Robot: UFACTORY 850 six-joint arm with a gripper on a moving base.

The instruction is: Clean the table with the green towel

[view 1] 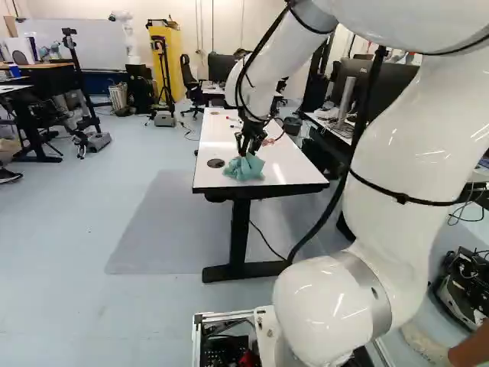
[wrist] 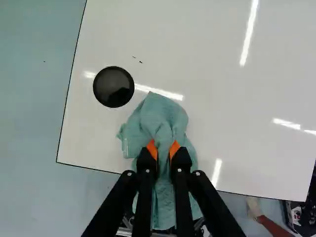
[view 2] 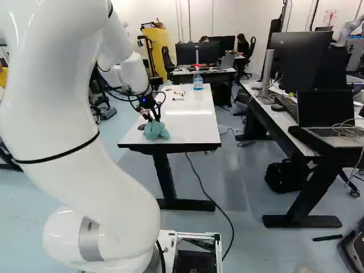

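Likely wiping: black claw [wrist: 163, 149] clamped on crumpled green towel [wrist: 162, 116].
Next, sweep glossy white tabletop [wrist: 212, 106] toward dark specks [wrist: 140, 62] near twelve o'clock.

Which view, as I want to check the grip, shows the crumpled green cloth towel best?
The wrist view: there the crumpled green cloth towel appears large, pinched between the orange pads of the black two-fingered gripper. Both base views show it only small, under the gripper at the white tabletop's near end.
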